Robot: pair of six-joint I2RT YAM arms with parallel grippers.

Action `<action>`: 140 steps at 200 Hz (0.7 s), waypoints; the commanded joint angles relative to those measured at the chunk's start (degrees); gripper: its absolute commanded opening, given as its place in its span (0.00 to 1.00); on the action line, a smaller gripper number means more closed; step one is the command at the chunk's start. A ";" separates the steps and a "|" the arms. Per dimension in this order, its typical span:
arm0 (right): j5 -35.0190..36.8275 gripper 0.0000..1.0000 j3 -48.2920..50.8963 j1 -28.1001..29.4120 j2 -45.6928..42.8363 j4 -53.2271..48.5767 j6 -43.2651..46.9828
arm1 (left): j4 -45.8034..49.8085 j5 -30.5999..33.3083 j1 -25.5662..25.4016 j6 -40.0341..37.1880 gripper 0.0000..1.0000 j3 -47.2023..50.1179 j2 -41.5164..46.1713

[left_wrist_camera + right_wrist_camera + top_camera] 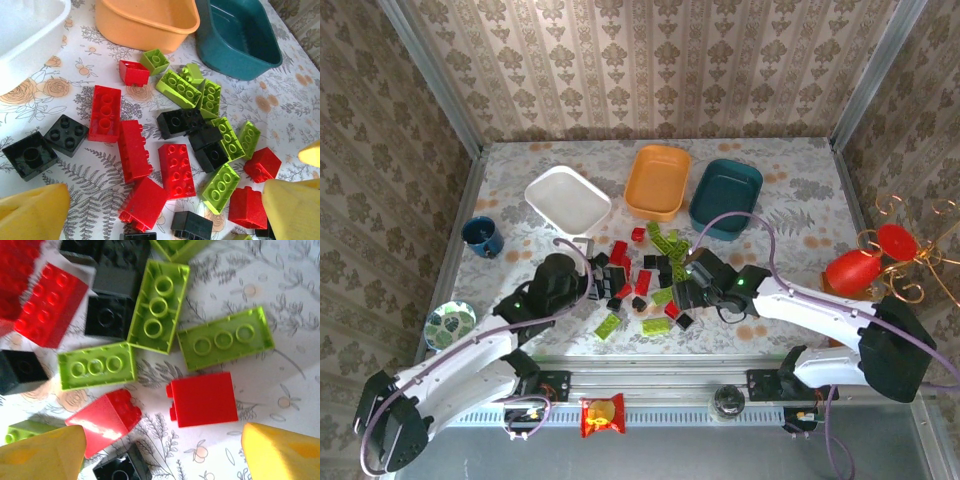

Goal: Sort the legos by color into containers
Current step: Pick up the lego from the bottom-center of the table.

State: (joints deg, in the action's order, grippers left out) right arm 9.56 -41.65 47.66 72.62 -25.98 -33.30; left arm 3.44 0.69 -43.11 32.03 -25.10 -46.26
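Red, black and lime green legos (642, 282) lie scattered mid-table in front of the white (568, 198), orange (658, 180) and teal (725, 197) containers, which look empty. My left gripper (592, 280) hangs at the pile's left edge. In its wrist view the left gripper (160, 222) is open, its yellow fingers (30, 215) wide apart over red bricks (176, 169). My right gripper (678, 298) is at the pile's right side. The right gripper (160, 455) is open above a red square brick (202, 399), another red brick (102, 420) and a black one (120, 469), holding nothing.
A dark blue cup (482, 236) and a patterned bowl (450, 325) sit at the left. A red-and-yellow snack packet (602, 415) lies on the front rail. Red ornaments on a wire stand (855, 268) are at the right. Patterned walls enclose the table.
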 commanded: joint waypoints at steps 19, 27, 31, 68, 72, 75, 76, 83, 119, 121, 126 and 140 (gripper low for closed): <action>3.76 0.82 2.35 0.95 1.89 -1.05 -3.35 | -0.62 1.34 -0.39 -1.09 1.00 1.98 1.66; 4.83 0.81 2.30 0.89 2.59 -0.85 -3.43 | -0.72 1.18 -0.39 -1.01 1.00 1.99 1.40; 5.20 0.80 2.19 0.73 2.93 -0.63 -3.45 | -0.78 1.09 -0.38 -1.01 1.00 1.91 1.26; 3.60 0.71 2.10 -2.40 6.13 3.25 -2.00 | -0.92 0.58 -0.35 -1.13 1.00 1.55 0.47; 3.11 0.71 2.18 -2.82 6.46 3.88 -1.60 | -0.88 0.63 -0.39 -1.17 1.00 1.55 0.51; 2.77 0.71 2.14 -2.99 6.63 4.23 -1.47 | -0.89 0.63 -0.37 -1.18 1.00 1.61 0.55; 2.67 0.71 2.12 -3.09 6.65 4.38 -1.40 | -0.89 0.63 -0.43 -1.18 1.00 1.62 0.55; 1.96 0.70 1.97 -3.51 7.84 5.10 -0.97 | -0.81 0.63 -0.40 -1.18 1.00 1.64 0.56; -0.09 0.62 1.22 -4.99 11.85 7.62 -0.19 | -0.72 0.39 -0.39 -1.01 1.00 1.72 0.56; -0.14 0.61 1.22 -5.02 12.02 7.72 -0.19 | -0.65 0.35 -0.39 -1.01 1.00 1.72 0.60; -0.23 0.60 1.14 -5.12 12.31 7.77 -0.14 | -0.59 0.45 -0.39 -1.05 1.00 1.64 0.56; -0.25 0.56 1.20 -5.25 12.72 7.83 -0.10 | -0.37 0.62 -0.35 -1.18 1.00 1.55 0.64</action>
State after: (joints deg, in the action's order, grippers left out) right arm 10.20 -39.75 42.74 84.38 -19.35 -33.93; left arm 3.42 1.30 -43.11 32.03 -23.62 -45.69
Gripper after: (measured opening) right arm 0.586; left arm 0.997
